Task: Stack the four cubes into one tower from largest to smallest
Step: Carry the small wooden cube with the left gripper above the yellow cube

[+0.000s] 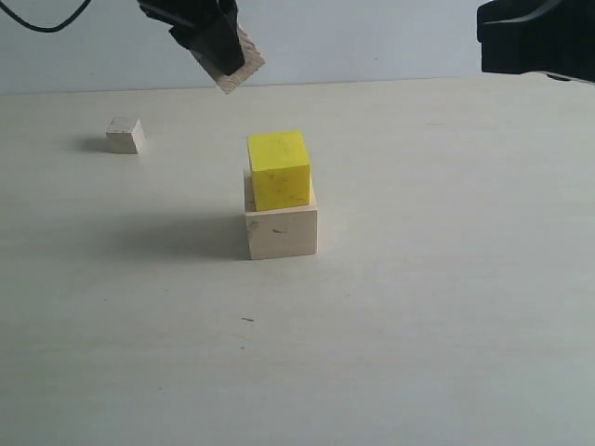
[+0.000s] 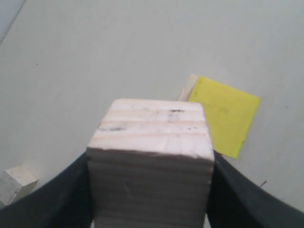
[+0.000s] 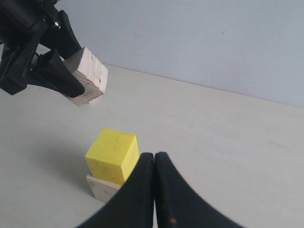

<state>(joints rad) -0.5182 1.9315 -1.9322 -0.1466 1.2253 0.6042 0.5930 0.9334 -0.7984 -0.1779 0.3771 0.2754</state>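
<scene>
The bright yellow cube point(image 1: 279, 167) rests on the large pale wood cube point(image 1: 282, 229) at the table's middle, set toward the large cube's front edge. High above and behind them my left gripper point(image 1: 216, 42) is shut on the grainy grey-tan wood cube point(image 1: 234, 63), which hangs tilted in the air. The left wrist view shows that cube point(image 2: 152, 161) between the black fingers point(image 2: 57, 194), with the yellow cube point(image 2: 224, 114) below. The tiny pale wood cube point(image 1: 124, 136) lies far left on the table. My right gripper point(image 3: 154, 161) is shut and empty, raised at the upper right.
The pale table point(image 1: 446, 307) spreads wide on all sides of the stack. A grey wall point(image 1: 372, 37) runs behind it. A black cable point(image 1: 46, 20) hangs at the upper left.
</scene>
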